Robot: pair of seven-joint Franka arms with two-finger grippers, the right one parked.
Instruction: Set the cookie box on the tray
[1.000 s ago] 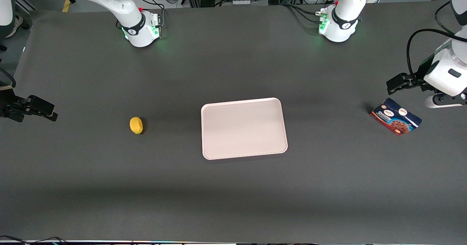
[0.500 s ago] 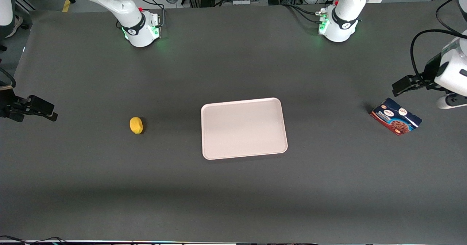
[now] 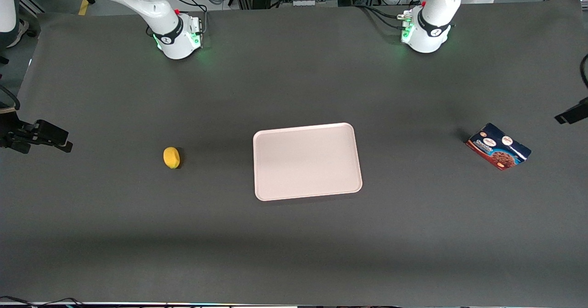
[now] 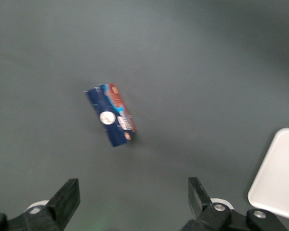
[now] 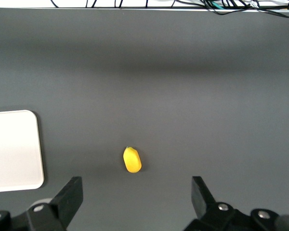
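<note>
The cookie box [image 3: 498, 146], dark blue with a red edge, lies flat on the dark table toward the working arm's end. It lies well apart from the pale pink tray [image 3: 307, 161] at the table's middle. Only a dark fingertip [image 3: 571, 114] of my left gripper shows at the edge of the front view, slightly farther from the front camera than the box. In the left wrist view my left gripper [image 4: 132, 204] is open with nothing between its fingers. It hangs above bare table, with the cookie box [image 4: 111, 114] ahead of it and a corner of the tray [image 4: 279, 173] off to the side.
A small yellow lump [image 3: 171, 157] sits on the table beside the tray, toward the parked arm's end. Both arm bases [image 3: 425, 32] stand at the table's edge farthest from the front camera.
The left arm has swung outward toward its own end of the table and has almost left the front view. The cookie box and tray have not moved.
</note>
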